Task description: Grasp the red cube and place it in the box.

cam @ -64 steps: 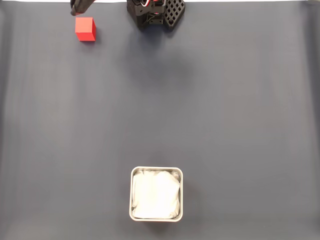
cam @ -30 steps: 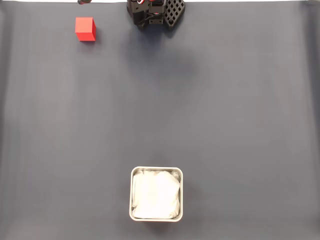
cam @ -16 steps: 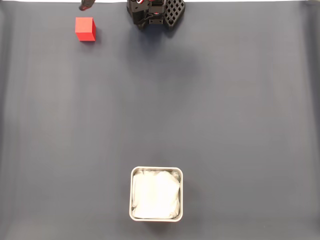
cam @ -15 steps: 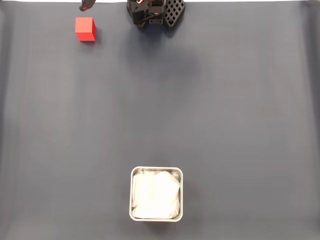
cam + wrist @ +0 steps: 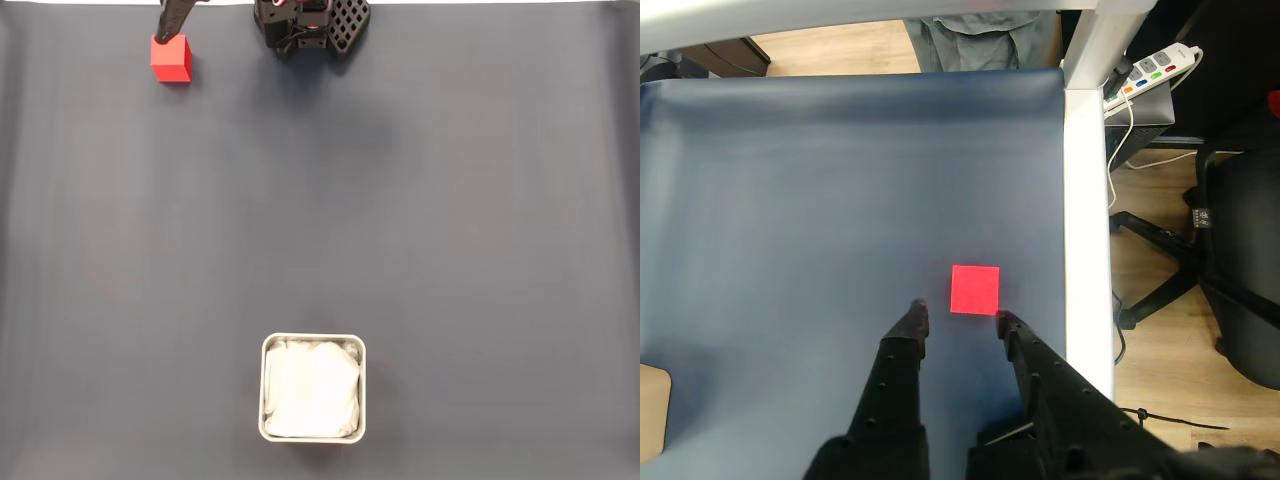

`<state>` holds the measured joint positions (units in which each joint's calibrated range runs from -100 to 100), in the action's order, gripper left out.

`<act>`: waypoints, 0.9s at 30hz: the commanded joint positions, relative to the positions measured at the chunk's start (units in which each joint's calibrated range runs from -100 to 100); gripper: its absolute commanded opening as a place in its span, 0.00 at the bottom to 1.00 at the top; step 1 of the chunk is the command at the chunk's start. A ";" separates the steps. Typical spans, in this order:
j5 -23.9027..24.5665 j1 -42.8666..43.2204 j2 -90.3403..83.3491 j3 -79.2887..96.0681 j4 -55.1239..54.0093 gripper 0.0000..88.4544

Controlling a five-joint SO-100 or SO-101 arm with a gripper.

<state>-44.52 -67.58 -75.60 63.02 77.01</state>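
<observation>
Red cube (image 5: 974,289) on blue mat (image 5: 820,200)

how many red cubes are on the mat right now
1. The red cube sits near the mat's top left corner in the fixed view, and just ahead of the open gripper in the wrist view.

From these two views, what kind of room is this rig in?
Likely an office or lab workbench. The wrist view shows a wood floor past the white table edge, with a power strip and a black office chair beside it. A dark blue mat covers the tabletop.
</observation>
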 commanded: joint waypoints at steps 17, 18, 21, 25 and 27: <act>-0.20 -3.94 -0.57 7.24 -7.83 0.21; -0.29 -4.15 -0.83 7.60 -7.91 0.22; -0.63 -4.72 -1.53 8.60 -8.24 0.22; -0.93 -5.29 -2.39 10.06 -8.89 0.22; -1.07 -5.50 -3.09 10.98 -9.14 0.22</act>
<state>-44.96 -72.18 -77.42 73.78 69.77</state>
